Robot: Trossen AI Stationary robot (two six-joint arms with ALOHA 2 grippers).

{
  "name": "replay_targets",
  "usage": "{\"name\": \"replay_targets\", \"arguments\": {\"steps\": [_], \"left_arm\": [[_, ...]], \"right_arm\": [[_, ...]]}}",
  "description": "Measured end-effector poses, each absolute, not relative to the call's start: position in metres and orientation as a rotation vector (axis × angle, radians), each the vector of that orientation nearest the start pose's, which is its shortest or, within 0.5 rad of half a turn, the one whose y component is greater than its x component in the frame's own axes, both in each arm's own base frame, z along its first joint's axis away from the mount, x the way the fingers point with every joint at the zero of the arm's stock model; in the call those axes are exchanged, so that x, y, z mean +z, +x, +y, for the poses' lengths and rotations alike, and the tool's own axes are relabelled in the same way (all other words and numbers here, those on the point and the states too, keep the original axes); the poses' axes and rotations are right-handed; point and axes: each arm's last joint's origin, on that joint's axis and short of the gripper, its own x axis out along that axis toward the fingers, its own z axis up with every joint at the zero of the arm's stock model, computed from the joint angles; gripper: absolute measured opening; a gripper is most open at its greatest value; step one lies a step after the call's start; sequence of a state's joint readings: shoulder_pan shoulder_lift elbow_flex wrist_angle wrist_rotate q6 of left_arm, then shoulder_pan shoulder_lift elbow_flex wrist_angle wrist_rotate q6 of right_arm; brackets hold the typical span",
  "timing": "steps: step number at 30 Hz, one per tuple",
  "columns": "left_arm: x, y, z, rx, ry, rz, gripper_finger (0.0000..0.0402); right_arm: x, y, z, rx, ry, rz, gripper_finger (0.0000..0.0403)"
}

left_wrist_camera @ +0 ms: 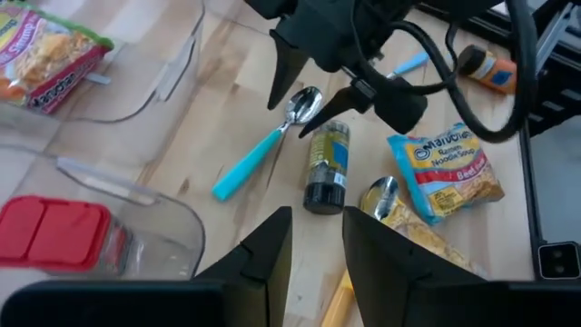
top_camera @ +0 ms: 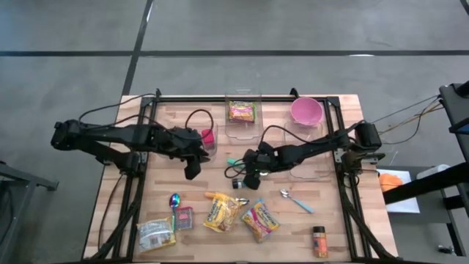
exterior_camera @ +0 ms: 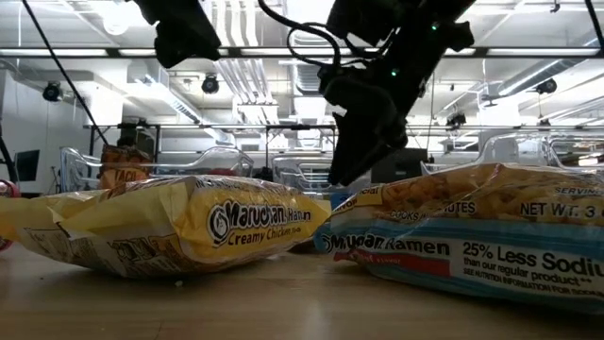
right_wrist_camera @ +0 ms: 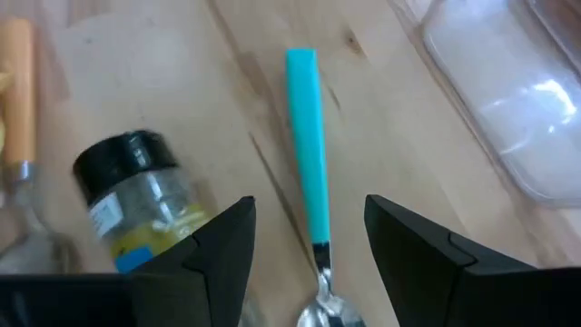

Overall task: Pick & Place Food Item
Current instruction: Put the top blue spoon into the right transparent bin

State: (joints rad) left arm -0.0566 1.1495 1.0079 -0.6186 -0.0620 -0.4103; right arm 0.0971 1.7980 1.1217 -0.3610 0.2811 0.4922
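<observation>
My right jaws (right_wrist_camera: pixel 309 241) hang apart and empty over the teal spoon (right_wrist_camera: pixel 309 154); the small glass jar (right_wrist_camera: pixel 145 204) beside looks rigid, slippery, best pinched mid-body.

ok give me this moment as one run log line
left gripper: above table, jaws slightly apart, empty | right gripper: open over teal spoon | spice jar: lying beside spoon | ramen packs: on table

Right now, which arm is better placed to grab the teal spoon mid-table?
Right. Its end effector is open, straddling the spoon; the left end effector sits farther off.
</observation>
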Motion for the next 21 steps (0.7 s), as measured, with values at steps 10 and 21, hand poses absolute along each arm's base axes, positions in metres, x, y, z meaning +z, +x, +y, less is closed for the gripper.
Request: {"name": "replay_targets", "arguments": {"steps": [10, 21], "left_arm": [[0.301, 0.209, -0.010, 0.168, -0.355, 0.690, 0.0108], [0.303, 0.207, -0.010, 0.166, -0.355, 0.674, 0.0108]], "right_arm": [[0.155, 0.347, 0.028, -0.412, 0.253, 0.966, 0.0203], [0.146, 0.341, 0.026, -0.412, 0.262, 0.985, 0.0203]]}}
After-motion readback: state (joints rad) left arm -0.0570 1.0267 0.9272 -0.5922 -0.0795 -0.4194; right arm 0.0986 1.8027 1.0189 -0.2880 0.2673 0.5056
